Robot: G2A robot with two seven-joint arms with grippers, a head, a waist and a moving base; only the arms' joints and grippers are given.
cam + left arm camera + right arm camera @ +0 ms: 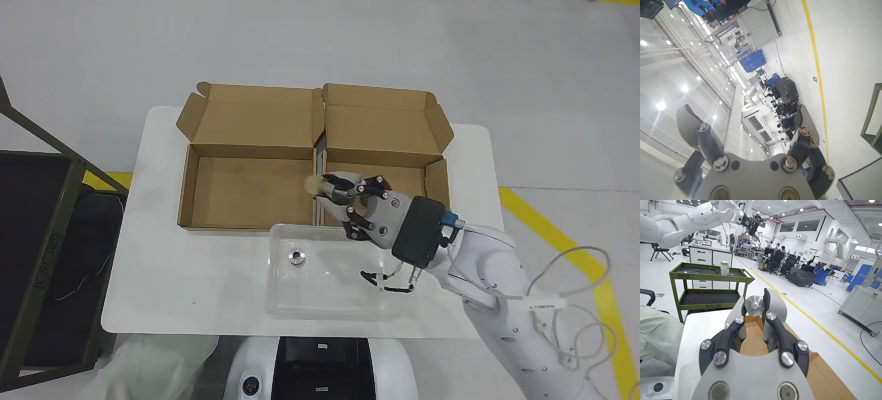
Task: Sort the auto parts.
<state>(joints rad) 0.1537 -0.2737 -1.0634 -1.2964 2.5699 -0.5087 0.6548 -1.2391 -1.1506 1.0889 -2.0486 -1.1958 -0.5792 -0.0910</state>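
While the right end effector is closed on a round metal part, the part hangs at the centre of the top view. It sits directly above the shared walls of the left carton and the right carton. In the right wrist view the disc faces back toward the wrist, so we judge its axis to run along the fingers, toward the upper left of the top view. We judge that the release turns on a slight shift to one side of that divide. A second part lies in the clear tray at lower centre on the desk. The left end effector stands open, aimed roughly level, leaving the right end effector the nearer.
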